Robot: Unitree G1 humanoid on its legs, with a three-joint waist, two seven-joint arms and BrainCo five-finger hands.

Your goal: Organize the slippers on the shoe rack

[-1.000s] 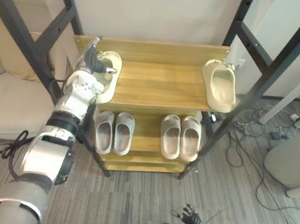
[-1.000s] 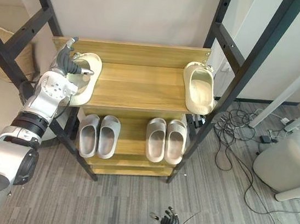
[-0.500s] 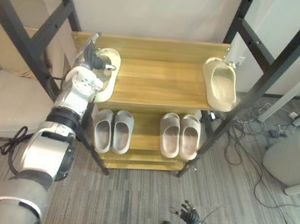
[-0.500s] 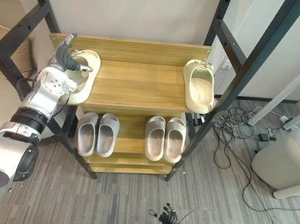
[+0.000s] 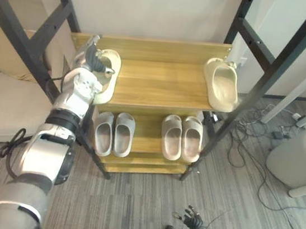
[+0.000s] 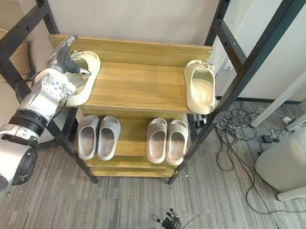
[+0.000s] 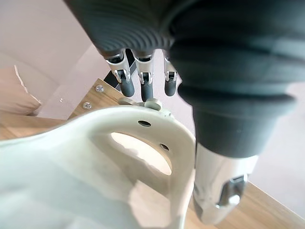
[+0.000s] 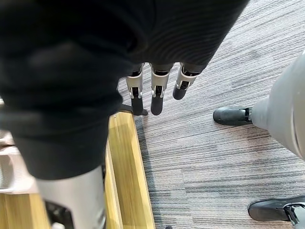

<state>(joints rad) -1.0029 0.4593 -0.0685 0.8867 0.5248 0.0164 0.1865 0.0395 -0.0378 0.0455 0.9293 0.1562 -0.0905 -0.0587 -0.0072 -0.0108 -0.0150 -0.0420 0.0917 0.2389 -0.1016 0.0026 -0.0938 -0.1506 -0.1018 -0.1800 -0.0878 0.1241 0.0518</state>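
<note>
The left robot hand [image 5: 91, 66] was at a cream slipper's upper, fingers and thumb spread open, at the left end of the top shelf [image 5: 162, 85] of the shoe rack [image 5: 140, 166], while a second cream slipper [image 5: 221, 85] lay at the right end. Two grey pairs [image 5: 104, 133] sat side by side on the lower shelf [image 5: 145, 141]. The right robot hand [image 5: 192, 220] hung low near the floor [image 5: 130, 202], fingers loosely spread.

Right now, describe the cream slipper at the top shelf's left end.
The cream slipper is a smooth, foam-looking slide with small holes in its wide strap. It lies lengthwise at the left end of the top shelf, toe towards the wall, heel near the front edge. The left hand is at its strap, fingers spread open.
</note>
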